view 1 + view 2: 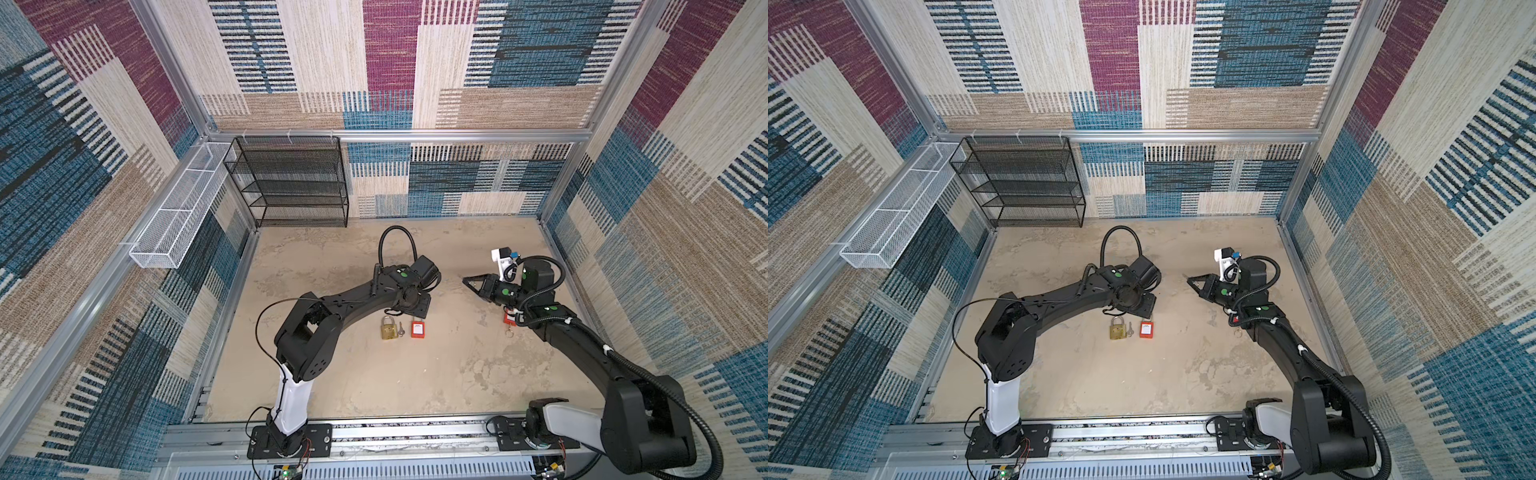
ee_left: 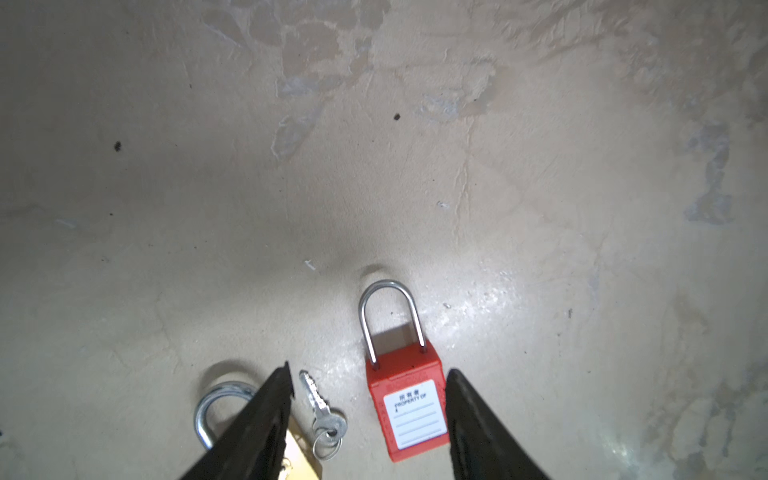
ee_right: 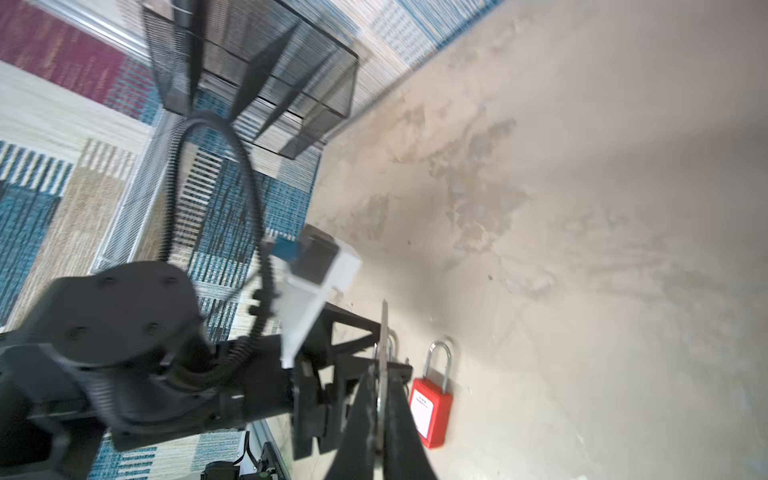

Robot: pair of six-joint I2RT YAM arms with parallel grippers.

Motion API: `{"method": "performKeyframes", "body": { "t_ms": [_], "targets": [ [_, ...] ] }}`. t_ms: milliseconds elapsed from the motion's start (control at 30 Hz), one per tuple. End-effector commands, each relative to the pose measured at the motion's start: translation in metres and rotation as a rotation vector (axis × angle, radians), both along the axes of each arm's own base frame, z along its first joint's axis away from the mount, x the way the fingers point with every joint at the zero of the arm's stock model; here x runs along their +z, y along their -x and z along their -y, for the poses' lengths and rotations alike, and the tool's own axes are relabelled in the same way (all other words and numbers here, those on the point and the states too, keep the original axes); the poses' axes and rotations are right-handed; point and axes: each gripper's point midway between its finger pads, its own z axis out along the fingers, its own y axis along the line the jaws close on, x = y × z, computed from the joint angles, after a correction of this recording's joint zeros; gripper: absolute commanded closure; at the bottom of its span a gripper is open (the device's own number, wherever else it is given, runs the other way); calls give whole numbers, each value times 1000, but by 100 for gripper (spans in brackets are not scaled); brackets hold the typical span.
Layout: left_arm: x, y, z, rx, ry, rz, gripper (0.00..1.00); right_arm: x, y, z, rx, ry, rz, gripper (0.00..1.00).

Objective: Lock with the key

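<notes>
A red padlock (image 2: 409, 411) with a white label lies flat on the beige floor, and a brass padlock (image 2: 220, 409) lies beside it. Between the two locks lies a small silver key (image 2: 322, 409) on a ring. My left gripper (image 2: 368, 376) hangs open just above them, with its fingers either side of the key and the red padlock. Both top views show the same row: brass padlock (image 1: 388, 328), key (image 1: 401, 330), red padlock (image 1: 417, 328). My right gripper (image 3: 382, 370) is shut on a second silver key (image 3: 383, 332), raised off to the right (image 1: 467, 281).
A black mesh shelf (image 1: 291, 183) stands at the back left, next to a white mesh basket (image 1: 178, 212) on the left wall. Another red lock (image 1: 508, 318) with a key ring (image 1: 508, 332) lies partly hidden under my right arm.
</notes>
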Motion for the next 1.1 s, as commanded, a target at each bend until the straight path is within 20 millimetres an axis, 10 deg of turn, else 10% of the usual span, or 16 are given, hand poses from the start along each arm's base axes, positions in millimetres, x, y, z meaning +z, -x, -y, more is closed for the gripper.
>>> {"method": "performKeyframes", "body": {
  "t_ms": [0, 267, 500, 1067],
  "targets": [
    [12, -1, 10, 22, 110, 31, 40, -27, 6, 3, -50, -17, -77, 100],
    [17, 17, -3, 72, 221, 54, 40, -71, 32, -19, -59, -39, -188, 100],
    [21, 24, -12, 110, 265, 69, 40, -87, 38, -56, -55, -50, -245, 100],
    [17, 31, -18, 116, 282, 68, 40, -108, 46, -75, -66, -65, -343, 100]
  ]
}}
